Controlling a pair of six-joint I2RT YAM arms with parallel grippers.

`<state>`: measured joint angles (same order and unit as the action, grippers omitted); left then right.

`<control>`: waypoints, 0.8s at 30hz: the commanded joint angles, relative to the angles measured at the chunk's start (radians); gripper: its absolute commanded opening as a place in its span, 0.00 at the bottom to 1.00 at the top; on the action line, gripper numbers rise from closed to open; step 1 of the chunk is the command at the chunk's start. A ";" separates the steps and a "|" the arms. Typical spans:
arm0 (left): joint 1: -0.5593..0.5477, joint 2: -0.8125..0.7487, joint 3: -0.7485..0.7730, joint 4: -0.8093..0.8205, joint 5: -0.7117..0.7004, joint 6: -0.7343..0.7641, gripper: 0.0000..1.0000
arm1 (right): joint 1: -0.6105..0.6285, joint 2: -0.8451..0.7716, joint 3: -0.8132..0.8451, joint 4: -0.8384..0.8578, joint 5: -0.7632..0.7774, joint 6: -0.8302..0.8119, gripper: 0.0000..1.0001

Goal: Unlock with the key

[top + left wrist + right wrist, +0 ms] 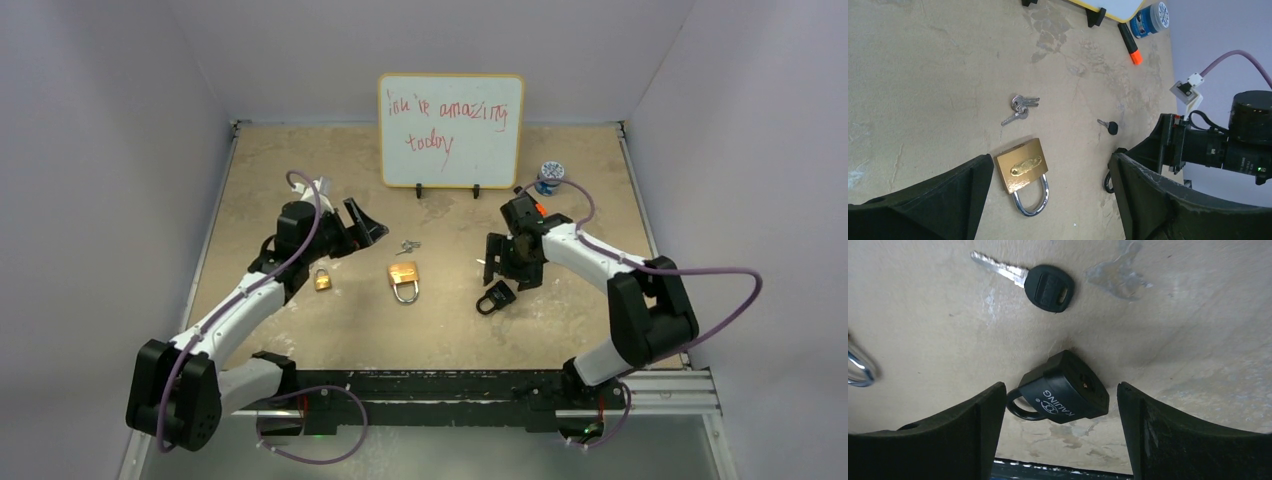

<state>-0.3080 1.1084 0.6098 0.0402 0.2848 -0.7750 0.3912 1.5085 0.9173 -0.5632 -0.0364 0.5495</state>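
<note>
Plainly, nothing is unlocked yet. The black padlock (1060, 392) lies on its side on the table (300, 180), shackle closed. In the top view it sits at about four o'clock from the table's middle. The black-headed key (1048, 287) lies flat just beside it, at eleven o'clock, not touching.

The right gripper (1060, 389) hovers directly over that padlock with its jaws spread wide and holds nothing. The left gripper (1052, 160) is equally wide and empty above the large brass padlock (1023, 167), which lies near the table's middle.

The step in hand looks like the very first one: picking up the black padlock. The next move probably calls for closing the right gripper on the black padlock. The other arm would then need to bring a key to the lock.

By count there are three padlocks: the black one, the large brass one, and a small brass padlock (322, 279) at nine o'clock of the large one. There is one loose key, and one bunch of silver keys (1020, 106) at twelve o'clock of the large brass padlock. How many keys are in the bunch is hard to tell. Farther back stand one whiteboard (450, 130), one orange marker (1130, 46) and one blue jar (550, 177).
</note>
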 commanded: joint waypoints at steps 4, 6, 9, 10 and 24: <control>-0.003 0.029 -0.015 0.081 0.011 -0.007 0.90 | 0.071 0.051 0.038 -0.075 0.033 -0.039 0.74; -0.003 0.038 -0.019 0.084 0.006 -0.004 0.89 | 0.074 0.050 0.031 -0.076 0.034 -0.022 0.72; -0.003 0.053 -0.025 0.085 0.005 0.006 0.89 | 0.075 0.043 0.003 -0.071 0.033 0.056 0.71; -0.003 0.058 -0.028 0.088 0.006 0.010 0.89 | 0.076 0.037 -0.013 -0.059 0.020 0.088 0.70; -0.003 0.143 -0.027 0.088 0.008 0.021 0.89 | 0.081 -0.083 -0.100 0.024 -0.084 0.658 0.74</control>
<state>-0.3080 1.2274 0.5850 0.0887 0.2848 -0.7700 0.4652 1.4548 0.7979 -0.5434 -0.1322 1.0271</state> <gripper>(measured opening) 0.891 0.691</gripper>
